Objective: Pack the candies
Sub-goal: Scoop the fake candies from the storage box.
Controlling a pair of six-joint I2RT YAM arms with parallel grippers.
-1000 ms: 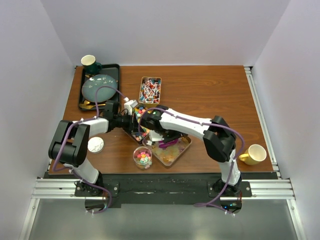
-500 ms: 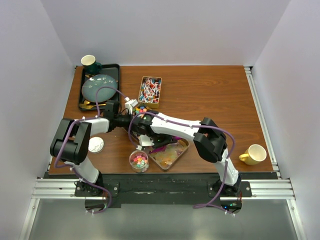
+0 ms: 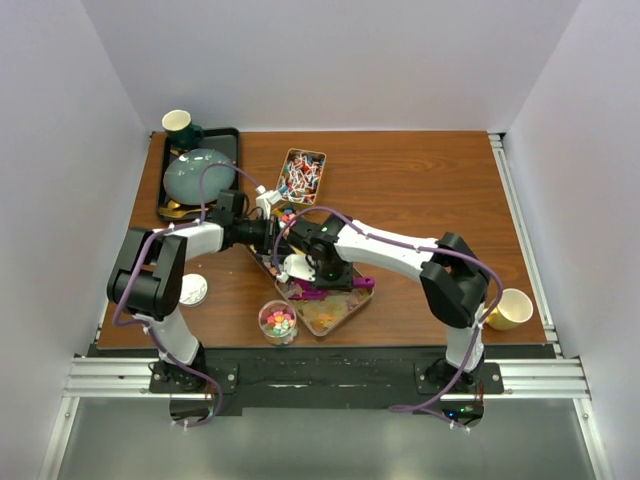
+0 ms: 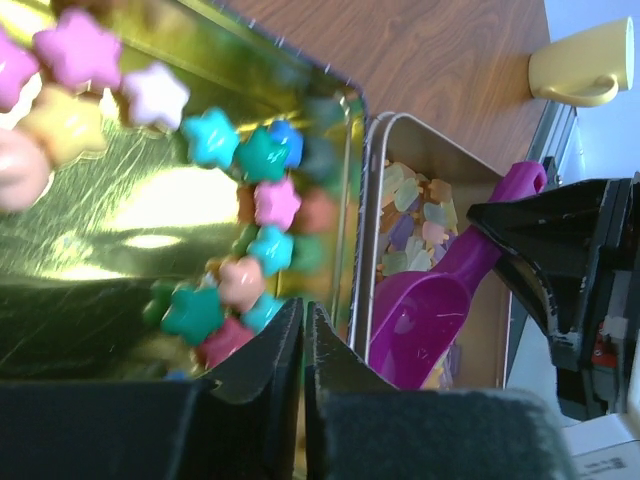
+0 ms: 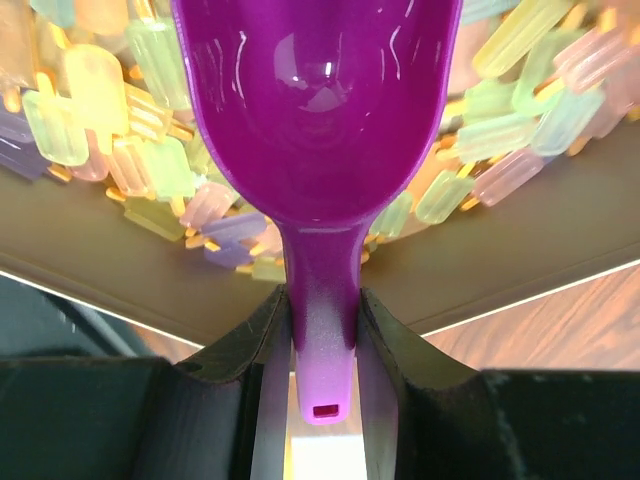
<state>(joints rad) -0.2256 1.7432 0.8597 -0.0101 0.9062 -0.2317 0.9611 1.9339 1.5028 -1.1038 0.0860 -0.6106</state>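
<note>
Both arms are extended inward. The left gripper (image 4: 305,345) is pinched closed; the right gripper (image 5: 322,325) is clamped on a scoop (image 5: 318,120) handle.

- Star candies (image 4: 262,205) in pink, teal, blue and purple lie loose in a gold tin (image 4: 130,215), just past my left gripper (image 4: 304,312).
- Pastel ice-lolly gummies (image 5: 110,150) are heaped in the next tin (image 5: 560,250).
- Red-white-blue wrapped sweets (image 3: 301,177) fill a third tin (image 3: 306,152).
- Mixed bright pieces (image 3: 278,321) sit in a clear cup (image 3: 264,318).
</note>
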